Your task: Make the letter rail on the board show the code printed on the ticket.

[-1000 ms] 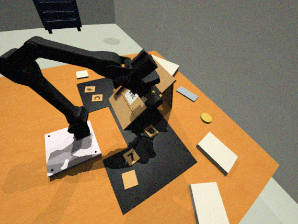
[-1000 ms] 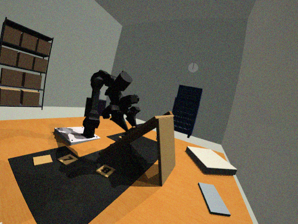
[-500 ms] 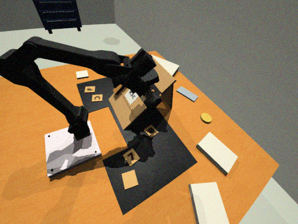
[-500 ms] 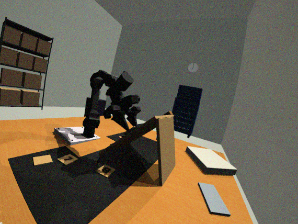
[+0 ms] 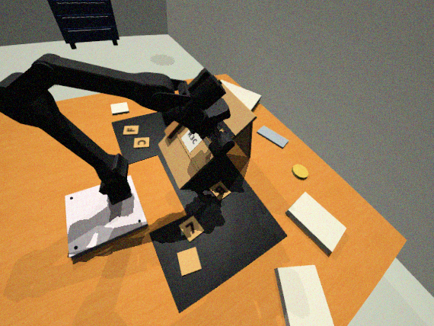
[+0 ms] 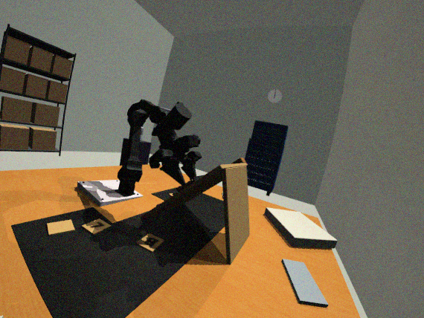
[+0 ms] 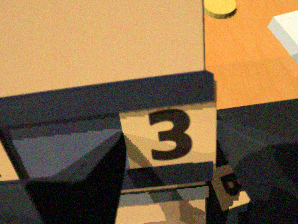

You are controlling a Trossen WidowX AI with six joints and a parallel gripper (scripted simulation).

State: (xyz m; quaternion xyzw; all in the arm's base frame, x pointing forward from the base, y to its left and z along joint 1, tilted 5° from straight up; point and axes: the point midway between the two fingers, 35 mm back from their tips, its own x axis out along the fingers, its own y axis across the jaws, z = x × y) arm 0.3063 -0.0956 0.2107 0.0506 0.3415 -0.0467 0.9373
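The sloping board (image 5: 173, 157) (image 7: 100, 45) carries a ticket (image 5: 191, 140) that seems to read R3C; its first letter is blurred. My gripper (image 6: 189, 181) (image 7: 171, 131) is shut on the 3 tile (image 7: 202, 132), which sits upright at the right end of the dark rail (image 7: 75, 105), its top and bottom edges behind the rail's lips. Another tile (image 7: 6, 167) shows partly further left in the rail, with a gap between; its letter is cut off. Loose on the mat lie the F tile (image 5: 130, 129), C tile (image 5: 142, 142), B tile (image 5: 220, 190) (image 6: 150, 241) and 7 tile (image 5: 191, 228) (image 6: 96, 226).
A plain tile (image 5: 189, 261) (image 6: 60, 226) lies on the dark mat (image 5: 244, 228). White blocks (image 5: 317, 222) (image 6: 301, 226), a blue-grey bar (image 5: 272, 136) (image 6: 305, 282) and a yellow disc (image 5: 300, 171) (image 7: 220, 7) lie on the counter beyond the mat.
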